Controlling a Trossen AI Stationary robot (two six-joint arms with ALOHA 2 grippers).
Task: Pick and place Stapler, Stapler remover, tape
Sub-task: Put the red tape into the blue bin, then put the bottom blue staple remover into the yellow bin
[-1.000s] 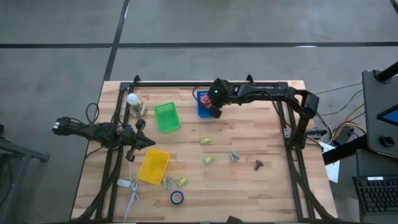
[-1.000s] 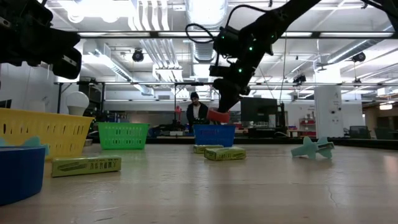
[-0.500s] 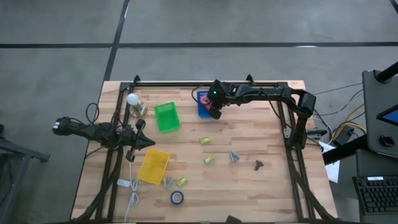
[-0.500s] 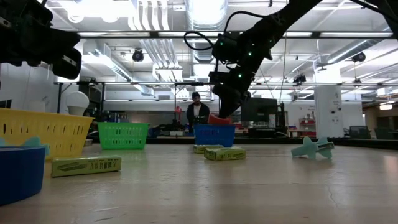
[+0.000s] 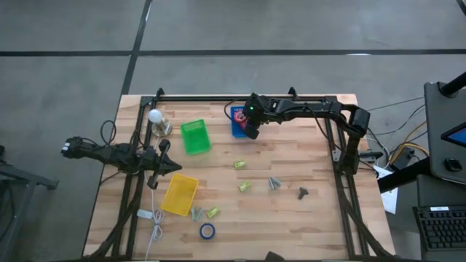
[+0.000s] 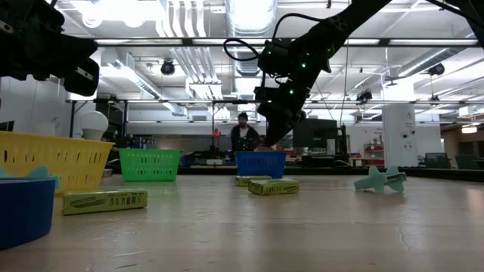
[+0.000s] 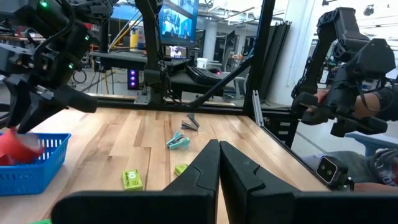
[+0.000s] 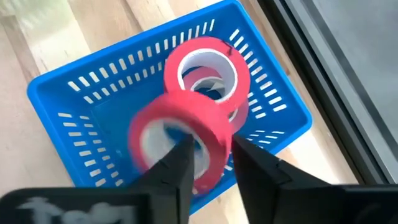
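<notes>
Now my right gripper (image 8: pixel 208 163) is opening over the blue bin (image 8: pixel 68 93), and the red tape (image 8: pixel 180 140) is dropping inside, beside another red roll (image 8: pixel 207 70); the blue tape (image 5: pixel 207 231) is still waiting.

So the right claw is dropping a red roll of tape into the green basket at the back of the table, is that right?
Not quite: the basket is blue, not green. The right wrist view shows the right claw over the blue basket, with a red roll of tape blurred just past its fingers and another red roll already inside. The green basket sits beside it.
</notes>
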